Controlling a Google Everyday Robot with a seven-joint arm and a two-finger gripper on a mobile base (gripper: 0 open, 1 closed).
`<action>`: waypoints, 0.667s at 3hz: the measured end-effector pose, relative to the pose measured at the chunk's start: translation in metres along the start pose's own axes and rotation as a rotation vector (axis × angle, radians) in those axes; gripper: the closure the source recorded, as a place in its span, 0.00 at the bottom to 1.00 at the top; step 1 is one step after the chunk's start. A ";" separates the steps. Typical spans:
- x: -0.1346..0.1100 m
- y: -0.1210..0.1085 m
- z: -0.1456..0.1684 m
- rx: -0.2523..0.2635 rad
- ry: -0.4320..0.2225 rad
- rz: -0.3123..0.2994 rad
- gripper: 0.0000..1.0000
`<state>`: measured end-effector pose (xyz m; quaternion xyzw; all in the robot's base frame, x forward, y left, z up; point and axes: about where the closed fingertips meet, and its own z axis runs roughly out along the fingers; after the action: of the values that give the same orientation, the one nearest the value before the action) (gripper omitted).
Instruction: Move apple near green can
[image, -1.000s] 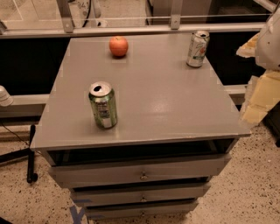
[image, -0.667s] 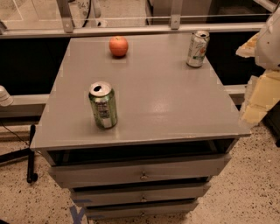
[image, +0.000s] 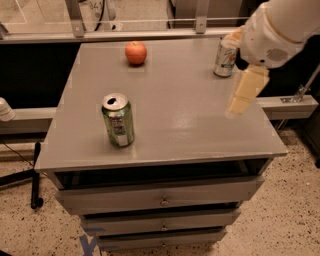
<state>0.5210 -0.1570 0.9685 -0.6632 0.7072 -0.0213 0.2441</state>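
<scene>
The red-orange apple sits at the far left-centre of the grey table top. The green can stands upright near the front left, its top opened, well apart from the apple. My gripper hangs from the white arm above the right side of the table, just in front of the pale can. It is far from the apple and holds nothing that I can see.
A pale silver-white can with red marking stands at the far right, partly behind my arm. The table is a drawer cabinet. A glass rail runs behind it. A dark stand is on the floor at left.
My arm has swung in from the right edge and now reaches over the table's right side, near the pale can. The apple and both cans have not moved.
</scene>
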 end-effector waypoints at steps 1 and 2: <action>-0.044 -0.047 0.046 0.027 -0.104 -0.082 0.00; -0.086 -0.085 0.092 0.037 -0.169 -0.106 0.00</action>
<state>0.6343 -0.0582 0.9450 -0.6944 0.6476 0.0088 0.3137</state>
